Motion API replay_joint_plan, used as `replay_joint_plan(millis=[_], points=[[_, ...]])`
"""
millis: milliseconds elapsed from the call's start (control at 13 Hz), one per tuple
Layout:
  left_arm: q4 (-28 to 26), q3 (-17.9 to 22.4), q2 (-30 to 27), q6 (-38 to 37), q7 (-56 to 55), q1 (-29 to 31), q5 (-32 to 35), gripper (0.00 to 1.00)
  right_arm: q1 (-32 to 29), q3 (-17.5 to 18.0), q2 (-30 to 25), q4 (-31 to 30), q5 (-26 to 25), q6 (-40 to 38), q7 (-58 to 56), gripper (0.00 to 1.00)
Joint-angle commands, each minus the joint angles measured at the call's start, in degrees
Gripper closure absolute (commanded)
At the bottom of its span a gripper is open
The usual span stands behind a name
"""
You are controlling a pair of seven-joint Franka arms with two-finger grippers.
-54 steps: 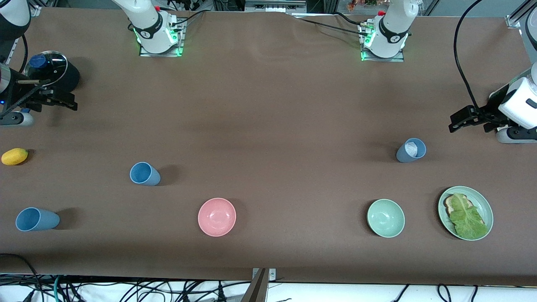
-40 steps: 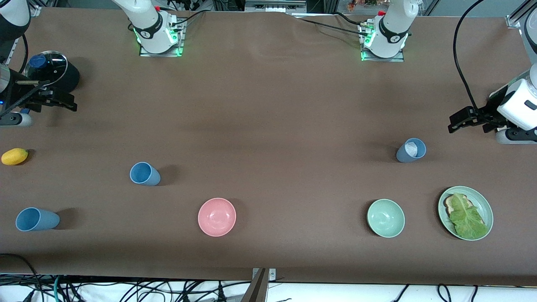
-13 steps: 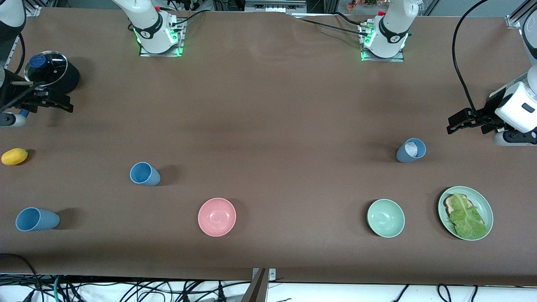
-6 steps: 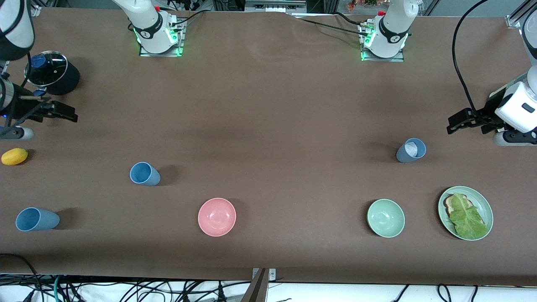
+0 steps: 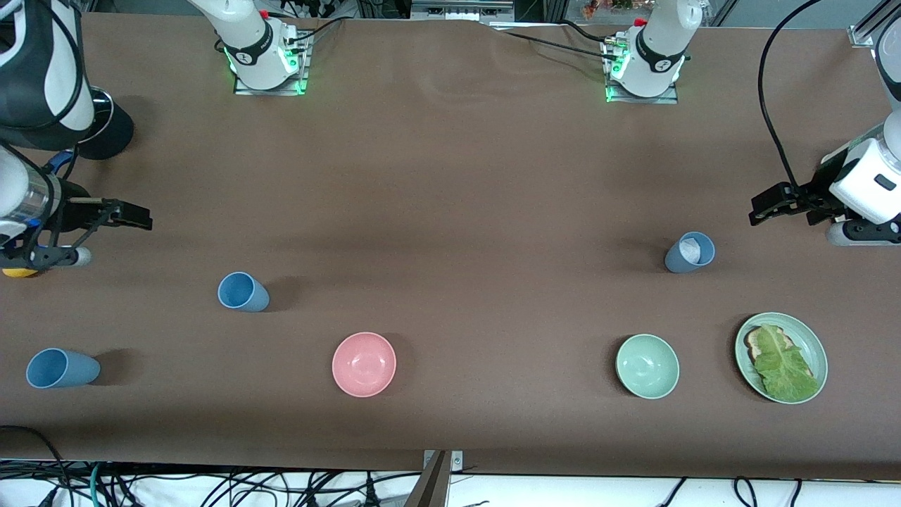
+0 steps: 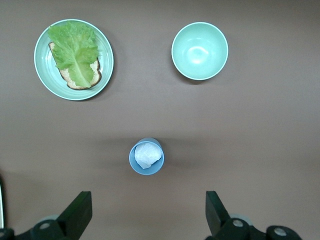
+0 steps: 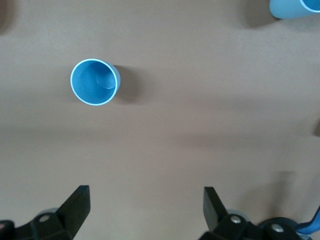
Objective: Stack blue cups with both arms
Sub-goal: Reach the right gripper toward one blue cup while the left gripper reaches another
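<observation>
A sky-blue cup (image 5: pixel 243 291) stands upright on the brown table; it also shows in the right wrist view (image 7: pixel 95 82). A second sky-blue cup (image 5: pixel 62 368) stands nearer the front camera at the right arm's end; its edge shows in the right wrist view (image 7: pixel 295 7). A grey-blue cup (image 5: pixel 690 252) holds a white crumpled thing and shows in the left wrist view (image 6: pixel 146 156). My right gripper (image 5: pixel 137 217) (image 7: pixel 145 205) is open and empty, over bare table beside the first cup. My left gripper (image 5: pixel 761 206) (image 6: pixel 147 212) is open and empty, close by the grey-blue cup.
A pink bowl (image 5: pixel 364 364) and a pale green bowl (image 5: pixel 647 366) (image 6: pixel 200 50) sit near the front edge. A green plate (image 5: pixel 816 352) (image 6: pixel 42 75) holds toast and lettuce. A black pot (image 5: pixel 112 134) and a yellow fruit (image 5: pixel 20 272) are partly hidden by the right arm.
My right arm has swung down over the table toward the sky-blue cups, now covering the pot lid and most of the yellow fruit. The left arm has barely moved.
</observation>
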Motion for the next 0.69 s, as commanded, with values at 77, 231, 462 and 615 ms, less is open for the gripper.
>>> replay_joint_plan(millis=[77, 231, 462, 615], points=[[2.5, 0.1, 8.3, -4.3, 1.9, 4.1, 0.3, 0.00, 2.1, 0.3, 2.5, 1.5, 0.2, 1.2, 0.6, 0.00], [2.8, 0.1, 8.3, -4.6, 1.7, 3.7, 0.2, 0.00, 2.5, 0.3, 2.6, 1.5, 0.3, 2.2, 0.7, 0.00], [1.7, 0.1, 9.5, -4.0, 2.3, 3.9, 0.4, 0.00, 2.4, 0.3, 2.6, 1.5, 0.3, 2.2, 0.6, 0.00], [1.1, 0.1, 10.5, -1.8, 2.5, 4.6, 0.5, 0.00, 2.4, 0.2, 2.6, 1.5, 0.3, 2.2, 0.6, 0.00]])
